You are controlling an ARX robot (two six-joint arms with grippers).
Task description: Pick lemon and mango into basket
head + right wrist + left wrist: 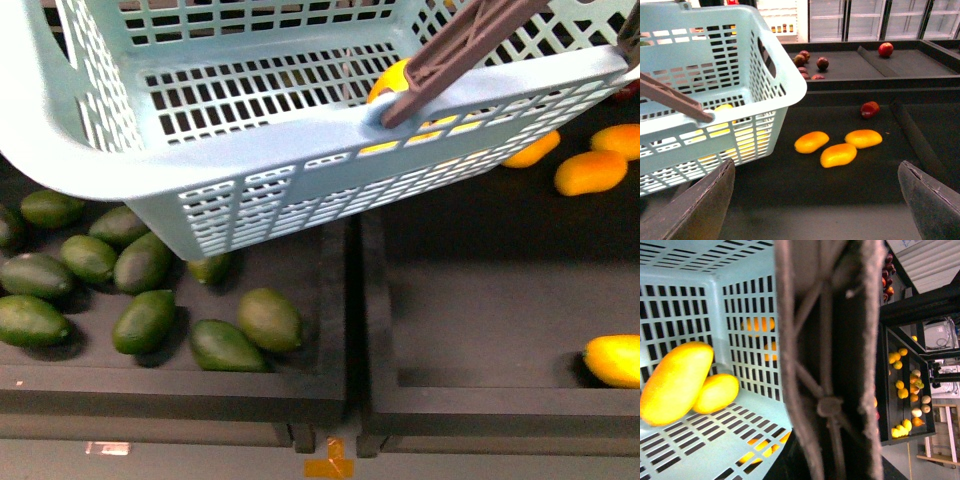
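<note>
Already two yellow fruits in my pale aqua basket

Inside the pale aqua slotted plastic basket (700,440), my left wrist view shows the long smooth yellow-orange mango (675,382) lying on the slotted floor against a side wall. The shorter bright yellow oval lemon (717,392) sits just beside it, touching it. From the front view only a sliver of yellow fruit shows past the basket's near rim (300,150), next to one brown swing handle (450,55) that leans across the rim.

The basket hangs tilted above the dark display trays. A wide brown ribbed handle (825,360) fills the middle of my left wrist view so closely that I cannot tell how my left fingers stand. My right gripper (815,200) is spread wide, its two dark fingers (700,205) well apart and holding nothing, near the basket's outer wall.

Below my right gripper, three loose yellow-orange mangoes (839,154) lie close together on the black tray, and dark red round fruits (870,109) lie further back. In the front view a cluster of dark green oval fruits (145,320) fills the left black tray (330,300) beneath the basket. The right tray holds more yellow-orange fruit (590,172) at its far side, with one at its near edge.
</note>
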